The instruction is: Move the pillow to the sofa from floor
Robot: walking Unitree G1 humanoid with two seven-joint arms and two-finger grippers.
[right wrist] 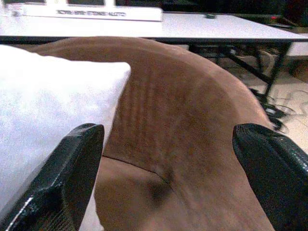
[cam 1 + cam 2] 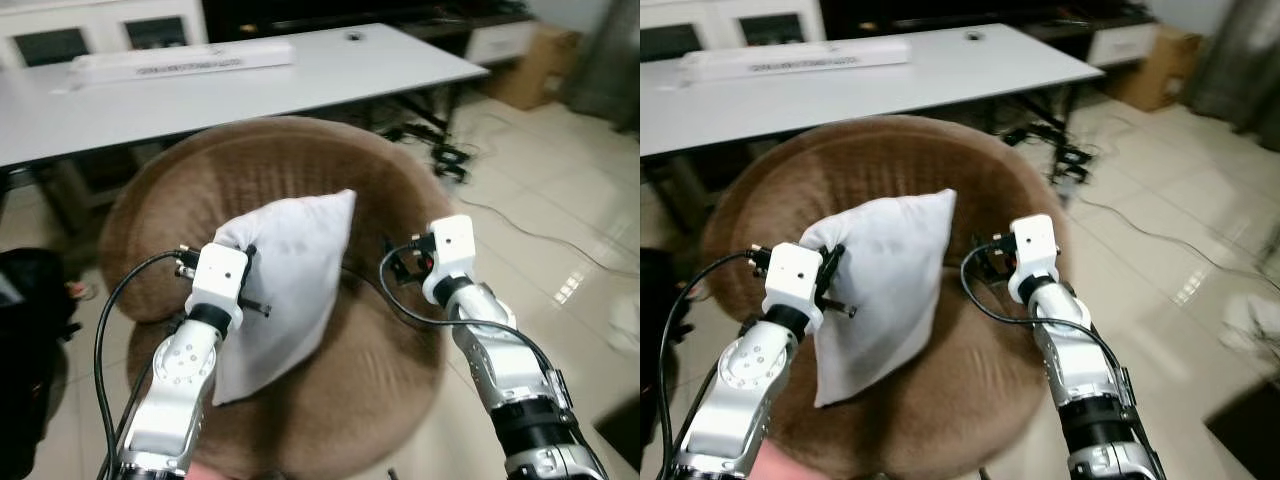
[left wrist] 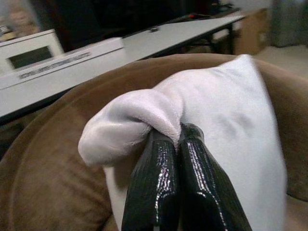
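A white pillow (image 2: 290, 280) stands tilted on one corner over the seat of the round brown sofa chair (image 2: 260, 165). My left gripper (image 3: 175, 132) is shut on a bunched corner of the pillow (image 3: 231, 115), at its left side in the head views (image 2: 252, 280). My right gripper (image 2: 400, 262) hovers over the seat just right of the pillow, apart from it. In the right wrist view it (image 1: 168, 134) stands wide open, with the pillow's edge (image 1: 48, 101) near one finger (image 1: 72, 163) and the sofa's backrest (image 1: 192, 110) ahead.
A long white table (image 2: 330, 70) stands right behind the sofa, carrying a long white box (image 2: 185, 60). Cables (image 2: 445, 155) trail on the tiled floor at the right, near a cardboard box (image 2: 540, 65). A black bag (image 2: 30, 330) sits at the left.
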